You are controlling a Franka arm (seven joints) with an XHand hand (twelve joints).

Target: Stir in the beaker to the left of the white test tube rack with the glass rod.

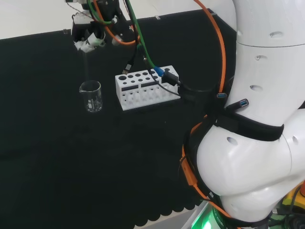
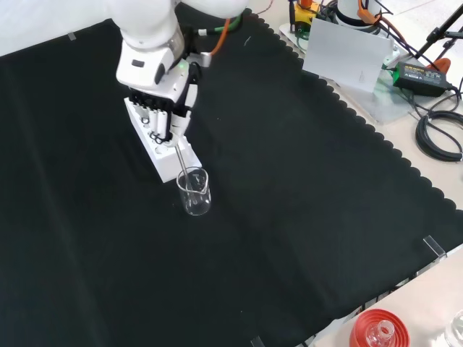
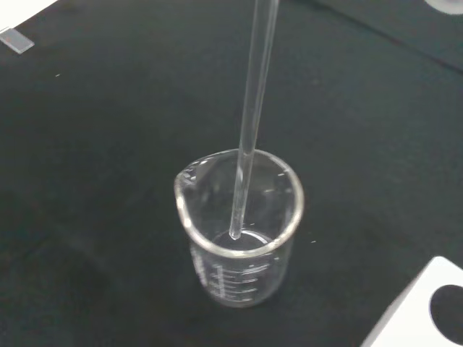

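Observation:
A small clear glass beaker (image 1: 91, 96) (image 2: 194, 191) (image 3: 239, 232) stands upright on the black cloth, to the left of the white test tube rack (image 1: 143, 88) in the head view. Above the beaker hangs the hand (image 1: 88, 37) (image 2: 168, 110), its fingers curled round the top of a glass rod (image 1: 86, 67) (image 2: 181, 161) (image 3: 253, 116). The rod points straight down into the beaker. In the wrist view its lower tip sits inside the beaker near the bottom. The beaker looks empty.
In the front view the white rack (image 2: 160, 148) lies just behind the beaker and under the hand. A red ribbed ring stand (image 2: 377, 330) sits at the bench's near edge. Cables and grey gear (image 2: 423, 72) lie off the cloth at the right.

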